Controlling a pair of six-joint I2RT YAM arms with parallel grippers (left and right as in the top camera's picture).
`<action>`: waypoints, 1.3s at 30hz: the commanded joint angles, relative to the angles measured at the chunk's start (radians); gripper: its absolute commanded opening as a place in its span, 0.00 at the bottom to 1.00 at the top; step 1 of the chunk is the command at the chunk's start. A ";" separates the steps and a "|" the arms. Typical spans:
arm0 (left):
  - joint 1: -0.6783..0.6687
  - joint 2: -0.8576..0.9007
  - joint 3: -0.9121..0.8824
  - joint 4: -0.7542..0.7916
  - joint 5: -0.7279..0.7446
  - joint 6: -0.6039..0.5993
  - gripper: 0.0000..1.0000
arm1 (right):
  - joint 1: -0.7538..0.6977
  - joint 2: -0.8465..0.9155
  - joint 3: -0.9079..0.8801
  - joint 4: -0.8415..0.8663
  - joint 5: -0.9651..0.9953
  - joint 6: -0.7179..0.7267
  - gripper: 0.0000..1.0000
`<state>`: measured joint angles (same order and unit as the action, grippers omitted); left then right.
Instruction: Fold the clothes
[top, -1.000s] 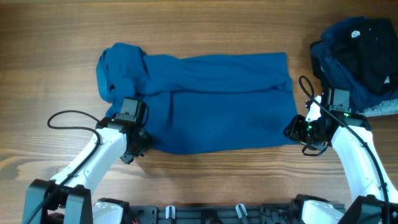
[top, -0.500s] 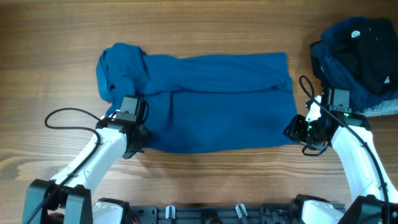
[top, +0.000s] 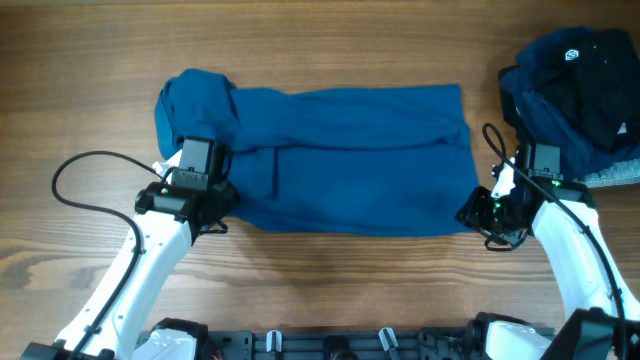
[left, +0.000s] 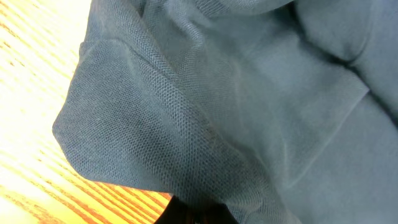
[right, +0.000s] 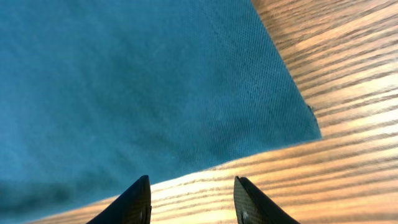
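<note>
The left gripper (top: 210, 203) is pressed tight together, and it pinches the blue shirt (top: 350, 160) at the near left corner. In the left wrist view, only a small dark bit of the fingers (left: 196, 216) shows at the bottom. The blue cloth hangs bunched right above them. A fold of cloth sticks out to the left over the wood of the table (left: 25, 93).

The right gripper (right: 193, 200) has its two fingers spread apart. Nothing is between them. They sit over bare wood, just beside the near right corner of the shirt. From above, this gripper (top: 475, 210) is right at the shirt's right edge.

The shirt lies in the middle of the table, between the two arms. It is spread out wide from left to right. The left end is bunched up in a soft lump, and a long crease runs across the far part.

A thin black cable (top: 80, 170) on the left arm makes a loop above the table. A pile of dark clothes (top: 575, 85) sits in the far right corner, near the right arm and apart from the shirt.
</note>
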<state>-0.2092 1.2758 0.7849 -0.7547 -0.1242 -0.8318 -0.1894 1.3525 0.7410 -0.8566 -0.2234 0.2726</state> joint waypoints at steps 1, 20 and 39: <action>0.005 -0.020 0.015 0.030 -0.055 0.018 0.04 | 0.007 0.063 -0.024 0.035 0.013 0.042 0.43; 0.005 -0.019 0.015 0.105 -0.060 0.018 0.04 | 0.007 0.257 -0.013 0.130 -0.014 0.071 0.04; 0.004 -0.140 0.024 -0.105 -0.031 0.028 0.04 | 0.007 0.032 0.072 -0.068 -0.073 0.070 0.04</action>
<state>-0.2092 1.1393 0.7868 -0.9077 -0.1444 -0.8242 -0.1883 1.3869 0.7883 -0.9745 -0.2829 0.3435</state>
